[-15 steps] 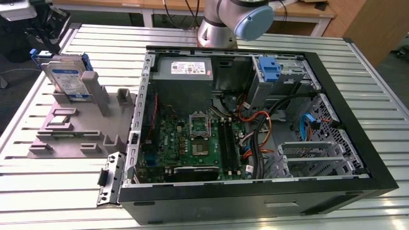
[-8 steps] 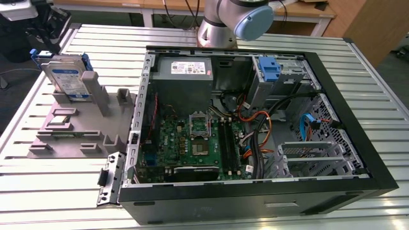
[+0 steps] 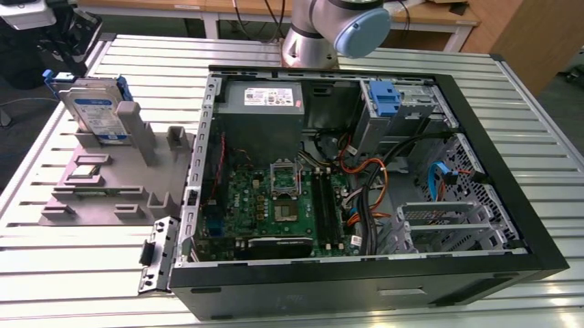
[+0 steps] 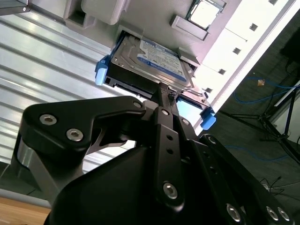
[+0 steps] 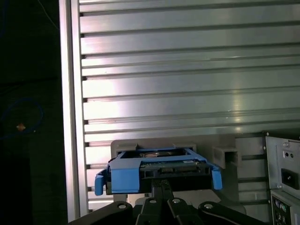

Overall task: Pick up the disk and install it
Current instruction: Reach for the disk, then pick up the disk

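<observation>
The disk (image 3: 96, 109) stands on edge in a slot of the grey holder (image 3: 100, 191), on the exterior view's left beside the open computer case (image 3: 538, 225). It is silver with a white-and-blue label and blue rails. In the second wrist view my gripper (image 4: 161, 89) reaches toward the disk (image 4: 157, 63), its tips meeting the disk's near edge. In the first wrist view the gripper (image 5: 161, 183) sits at the middle of the blue-framed disk (image 5: 157, 171). The fingers (image 5: 156, 187) lie close together with nothing seen between them. Whether they touch the disk is unclear.
The case holds a grey power supply (image 3: 264, 99), a green motherboard (image 3: 273, 205), loose cables (image 3: 374, 184) and a drive cage with a blue bracket (image 3: 388, 99). The arm's base (image 3: 310, 41) stands behind the case. Everything rests on a ribbed aluminium table (image 3: 73, 246).
</observation>
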